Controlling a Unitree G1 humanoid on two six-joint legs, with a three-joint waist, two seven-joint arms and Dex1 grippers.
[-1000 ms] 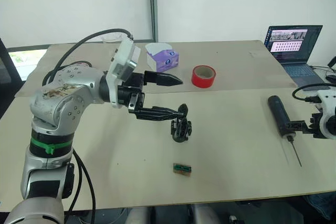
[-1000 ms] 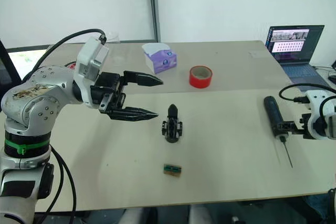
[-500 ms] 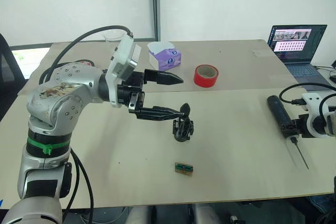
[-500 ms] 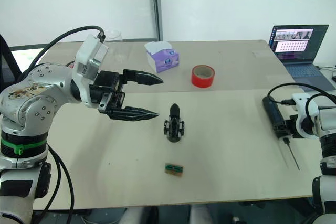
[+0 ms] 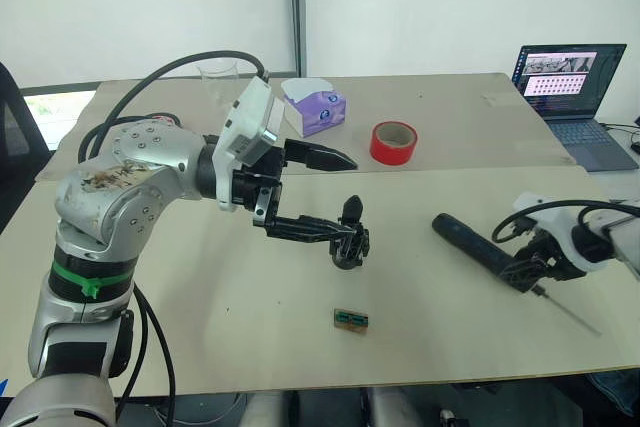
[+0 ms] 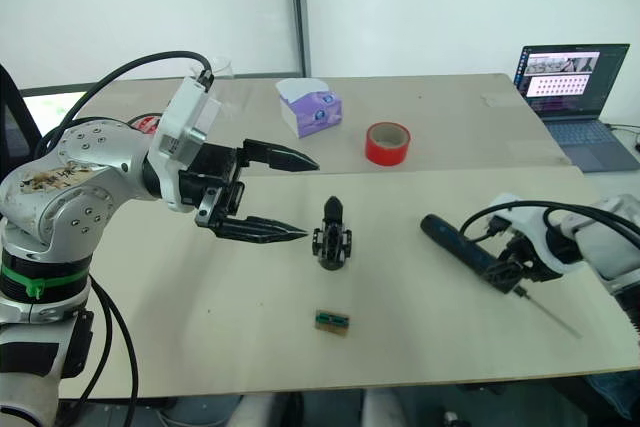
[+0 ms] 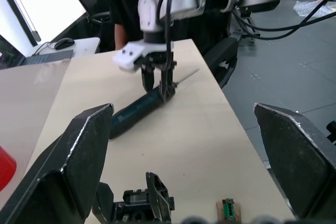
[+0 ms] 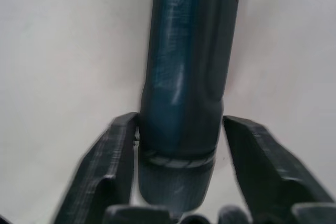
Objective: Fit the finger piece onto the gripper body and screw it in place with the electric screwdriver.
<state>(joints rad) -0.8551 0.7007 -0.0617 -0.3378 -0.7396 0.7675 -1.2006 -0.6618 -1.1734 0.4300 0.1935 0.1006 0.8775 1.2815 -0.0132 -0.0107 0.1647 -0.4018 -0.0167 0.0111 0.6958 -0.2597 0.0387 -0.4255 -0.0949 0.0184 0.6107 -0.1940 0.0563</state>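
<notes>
Gripper body point(image 6: 331, 237) upright at table point(image 6: 420, 327) centre, finger pointing up. Left pincer point(image 6: 290, 194) spread wide, empty, hovering just left of it, likely lined up for grasp. Right pincer point(image 5: 527, 265) straddling bit end of electric screwdriver point(image 5: 478, 248), lying flat right of centre; firm clamp or gap: cannot tell. Finger piece not distinguishable as separate part. Small green item point(image 6: 331, 321), near edge, unreadable: cannot tell what it is.

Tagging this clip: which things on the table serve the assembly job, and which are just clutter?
Job:
gripper body
electric screwdriver, between the right gripper's fingers
left gripper, open

Lying about:
red tape roll
tissue box
laptop
small green item, unreadable
</notes>
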